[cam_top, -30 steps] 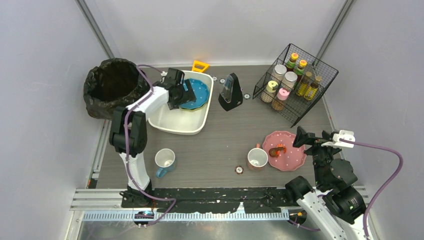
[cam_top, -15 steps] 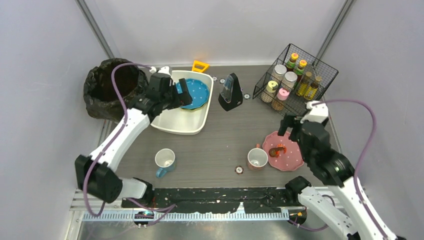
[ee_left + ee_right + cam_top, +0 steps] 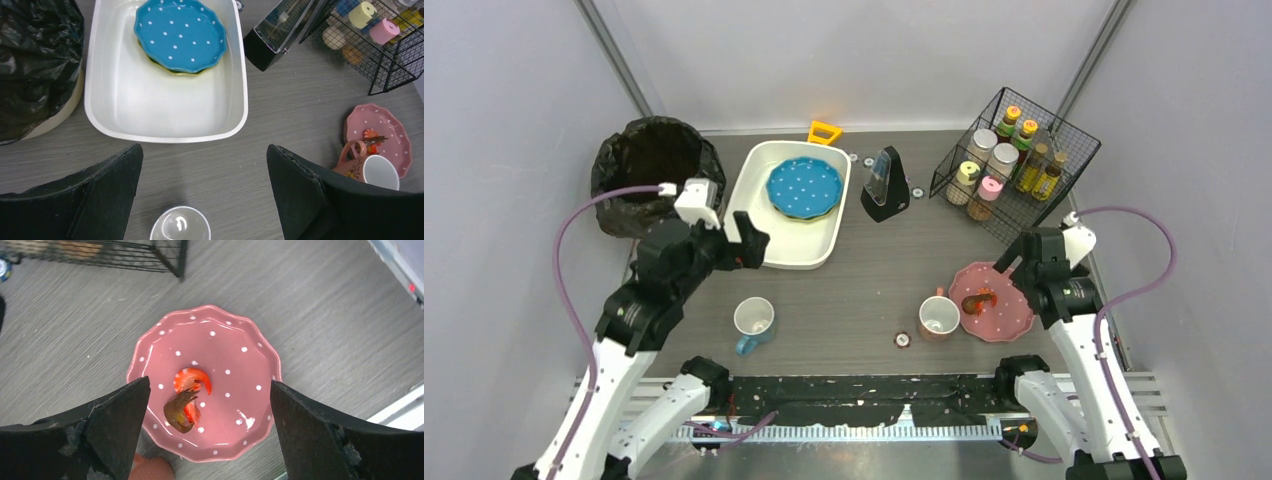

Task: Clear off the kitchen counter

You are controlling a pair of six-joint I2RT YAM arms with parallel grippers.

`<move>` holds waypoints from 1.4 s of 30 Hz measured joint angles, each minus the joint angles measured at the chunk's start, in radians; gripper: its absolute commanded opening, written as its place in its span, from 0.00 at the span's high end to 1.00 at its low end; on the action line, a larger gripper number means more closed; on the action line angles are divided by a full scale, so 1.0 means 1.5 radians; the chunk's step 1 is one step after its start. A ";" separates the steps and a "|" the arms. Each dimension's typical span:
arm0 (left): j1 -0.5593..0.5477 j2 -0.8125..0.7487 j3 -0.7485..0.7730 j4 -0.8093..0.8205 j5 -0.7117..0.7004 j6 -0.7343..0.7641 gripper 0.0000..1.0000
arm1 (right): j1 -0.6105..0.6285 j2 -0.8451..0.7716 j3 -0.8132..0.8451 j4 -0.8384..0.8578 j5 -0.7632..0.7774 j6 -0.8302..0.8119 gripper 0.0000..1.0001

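By desk's right edge, right gripper (image 3: 210, 395) hangs agape over pink dotted ceramic plate (image 3: 240, 365), likely targeting it; left gripper (image 3: 202, 150) also agape.

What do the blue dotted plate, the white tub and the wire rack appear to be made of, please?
The blue plate looks like glazed ceramic: glossy, scalloped rim, white dots. The white tub seems smooth plastic or enamel; its soft sheen leaves that open. The wire rack appears black-coated metal, given its thin rigid grid.
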 measured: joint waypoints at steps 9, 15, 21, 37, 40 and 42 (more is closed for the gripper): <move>0.000 -0.117 -0.132 0.034 -0.050 0.050 0.04 | -0.199 0.020 -0.114 0.004 -0.082 0.100 0.01; 0.000 -0.140 -0.159 0.050 -0.068 0.064 0.05 | -0.273 0.081 -0.182 0.033 -0.148 0.121 0.03; 0.000 -0.157 -0.161 0.054 -0.087 0.071 0.05 | -0.275 0.142 -0.208 0.091 -0.199 0.123 0.19; 0.000 -0.157 -0.167 0.066 -0.096 0.073 0.05 | -0.227 0.207 -0.197 0.214 -0.291 0.074 0.44; 0.000 -0.157 -0.167 0.066 -0.099 0.073 0.05 | -0.188 0.240 -0.185 0.243 -0.306 0.074 0.51; 0.000 -0.158 -0.168 0.066 -0.101 0.074 0.05 | -0.161 0.268 -0.175 0.267 -0.318 0.079 0.55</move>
